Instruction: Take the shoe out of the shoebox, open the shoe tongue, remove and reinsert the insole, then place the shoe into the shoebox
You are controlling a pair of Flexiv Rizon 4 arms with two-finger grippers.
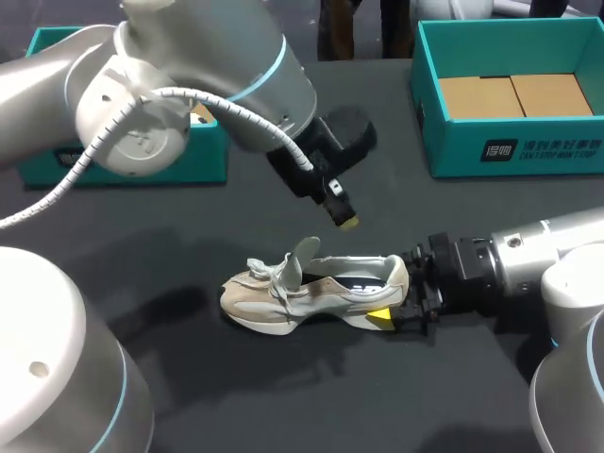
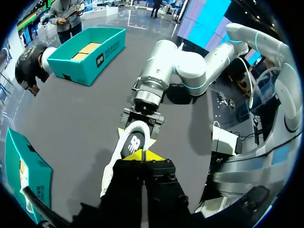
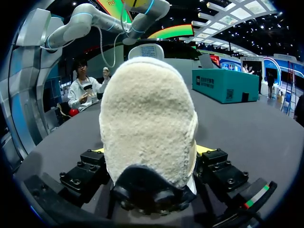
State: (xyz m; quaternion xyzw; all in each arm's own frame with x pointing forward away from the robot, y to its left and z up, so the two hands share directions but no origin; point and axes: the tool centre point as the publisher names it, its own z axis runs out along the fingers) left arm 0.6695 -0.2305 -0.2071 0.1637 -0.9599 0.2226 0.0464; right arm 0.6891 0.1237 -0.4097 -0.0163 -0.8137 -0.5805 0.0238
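Note:
A beige and white shoe [image 1: 311, 293] lies on the black table [image 1: 170, 245], toe to the left, tongue and laces raised. My right gripper [image 1: 394, 297] comes in from the right and is shut on the shoe's heel [image 3: 147, 133], one yellow fingertip [image 3: 204, 149] on each side. My left gripper [image 1: 345, 220] hangs above the heel end, shut and holding nothing. In the left wrist view its joined tips [image 2: 142, 155] sit over the shoe's dark opening [image 2: 134, 142], with my right arm [image 2: 161, 71] beyond.
An open teal shoebox [image 1: 510, 142] with brown card inside stands at the back right. A second teal box [image 1: 142, 165] sits at the back left, largely hidden by my left arm. Bare table lies in front of the shoe.

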